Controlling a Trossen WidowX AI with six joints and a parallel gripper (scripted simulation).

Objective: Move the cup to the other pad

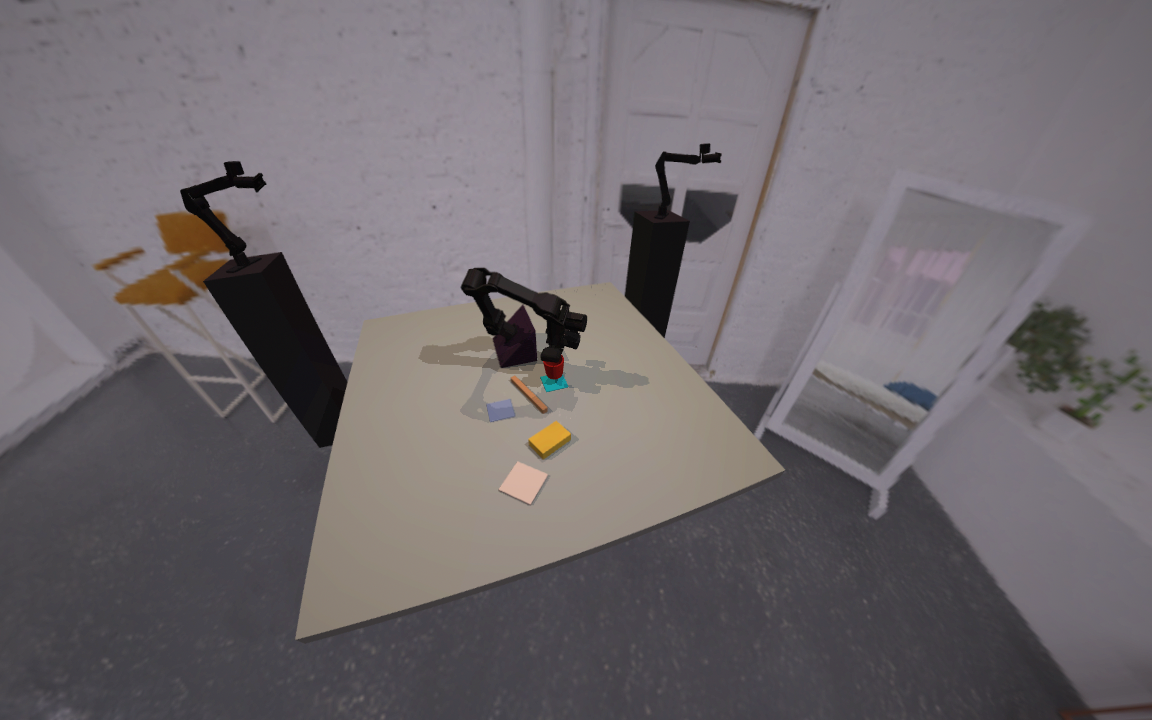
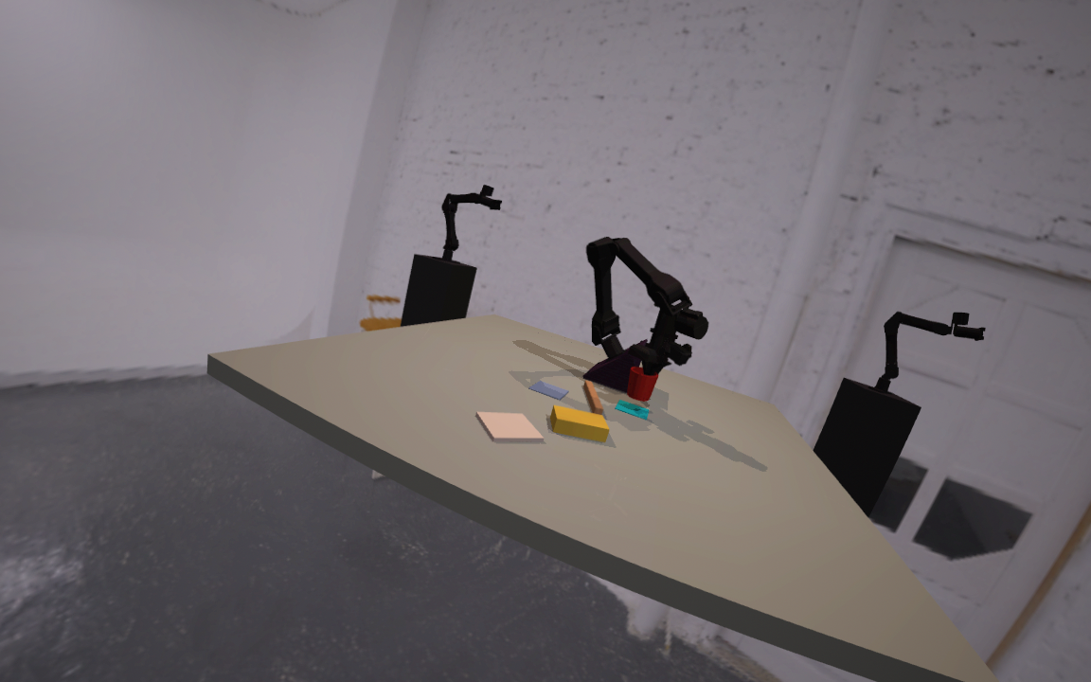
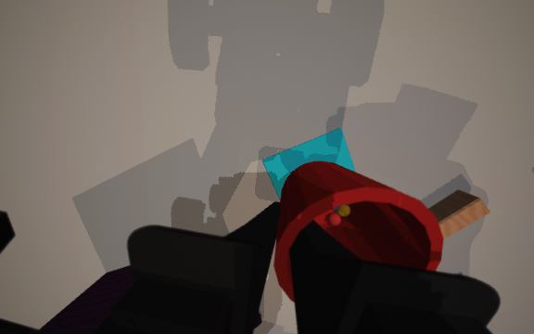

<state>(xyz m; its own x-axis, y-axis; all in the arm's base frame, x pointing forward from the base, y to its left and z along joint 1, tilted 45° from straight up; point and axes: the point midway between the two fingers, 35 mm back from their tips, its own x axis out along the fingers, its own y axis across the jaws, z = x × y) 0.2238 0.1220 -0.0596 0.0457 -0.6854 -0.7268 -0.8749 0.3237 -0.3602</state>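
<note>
My gripper (image 1: 552, 356) (image 2: 650, 367) (image 3: 285, 210) is shut on the wall of the red cup (image 1: 553, 368) (image 2: 641, 386) (image 3: 323, 178), one finger inside it and one outside. The cup is held off the table, roughly upright, close to the cyan pad and partly over it in the wrist view. The cyan pad (image 1: 556, 385) (image 2: 633, 410) (image 3: 336, 144) lies flat, partly hidden by the cup in the wrist view. A red marble (image 3: 334, 219) and a yellow marble (image 3: 344, 211) show inside the cup, with a bit of blue behind them. A flat blue pad (image 1: 500, 411) (image 2: 547, 390) lies beyond the wooden bar.
The wooden bar (image 1: 528, 394) (image 2: 592, 397) (image 3: 464, 215) lies between the two pads. A yellow block (image 1: 550, 438) (image 2: 579, 423) and a flat pink square (image 1: 524, 483) (image 2: 509, 426) lie farther from the arm base. A dark purple wedge (image 1: 519, 347) (image 3: 91, 297) stands by the arm base.
</note>
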